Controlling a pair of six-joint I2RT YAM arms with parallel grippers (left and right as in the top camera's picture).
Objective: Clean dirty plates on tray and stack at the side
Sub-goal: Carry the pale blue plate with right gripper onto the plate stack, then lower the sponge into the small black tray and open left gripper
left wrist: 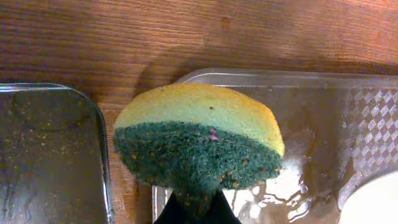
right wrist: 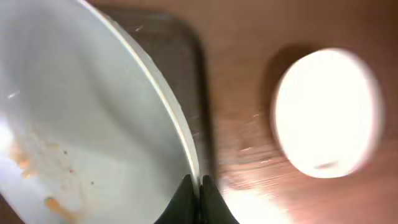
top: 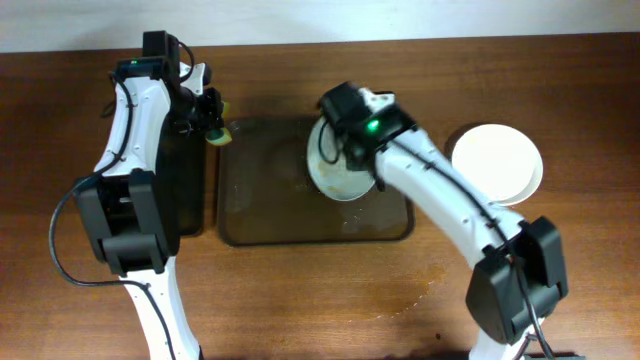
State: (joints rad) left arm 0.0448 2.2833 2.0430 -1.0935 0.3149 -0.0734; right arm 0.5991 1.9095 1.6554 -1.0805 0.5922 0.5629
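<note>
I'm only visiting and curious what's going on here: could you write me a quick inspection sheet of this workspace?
Surface: wooden table, with faint wet marks near the front.
Job's things: brown tray, wet; held plate tilted over it, with orange smears; side plates on the table right of the tray, apparently two stacked.
Clutter: black tray left of the brown one.
End effectors: left end effector shut on a yellow-green sponge; right end effector pinching the held plate's rim.
Cables: black cable looping beside the left arm's base.
Surroundings: a white strip beyond the table's back edge.
</note>
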